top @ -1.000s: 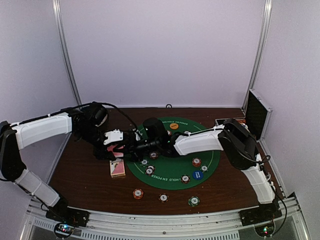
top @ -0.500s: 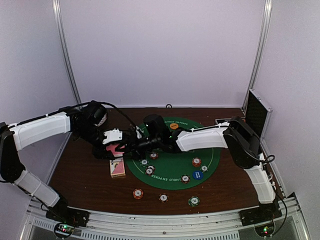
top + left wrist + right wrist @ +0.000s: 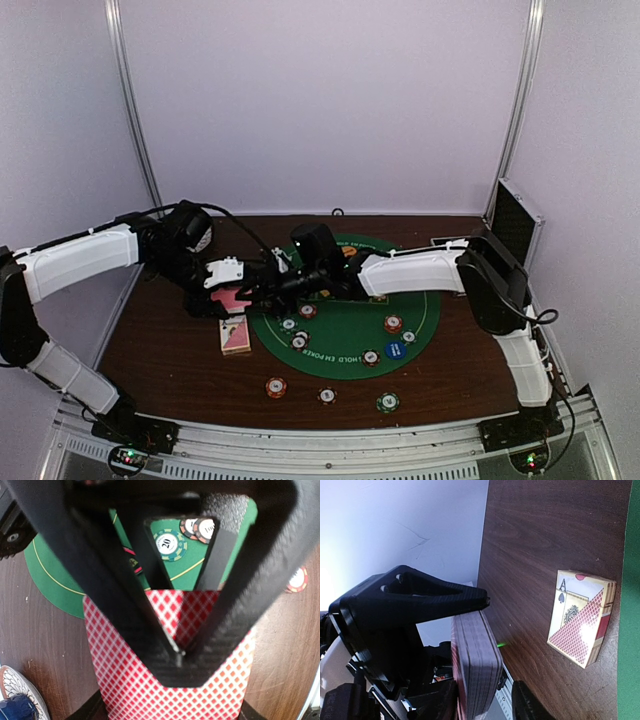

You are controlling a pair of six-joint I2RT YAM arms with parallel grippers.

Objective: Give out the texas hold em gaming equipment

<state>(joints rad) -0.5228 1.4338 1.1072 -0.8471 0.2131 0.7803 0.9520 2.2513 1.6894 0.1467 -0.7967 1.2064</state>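
While L gripper (image 3: pixel 177 652) is clamped shut on the deck (image 3: pixel 170 690), it holds it flat above the table (image 3: pixel 545 540), just off the left rim of the mat (image 3: pixel 345 340). R gripper (image 3: pixel 485 705) straddles the deck's free end, jaws part open. A gap shows on one side, so nothing is held yet, I'd say. Holding the deck flat prob. lets R pinch cards off the stack to deal out, w/ L acting as the holder.

Deck: thin, stiff cards, edges reading as fine stripes, backs a red-white diamond lattice. L fingers are matte black, open triangular frames w/ a grainy finish. The box (image 3: pixel 580 617) is glossy card w/ an ace print, lying flat on dark wood-grain next to the mat. Chips (image 3: pixel 393 324) are small round discs w/ striped rims, flat on green felt, approx. spread round the mat and the near table.
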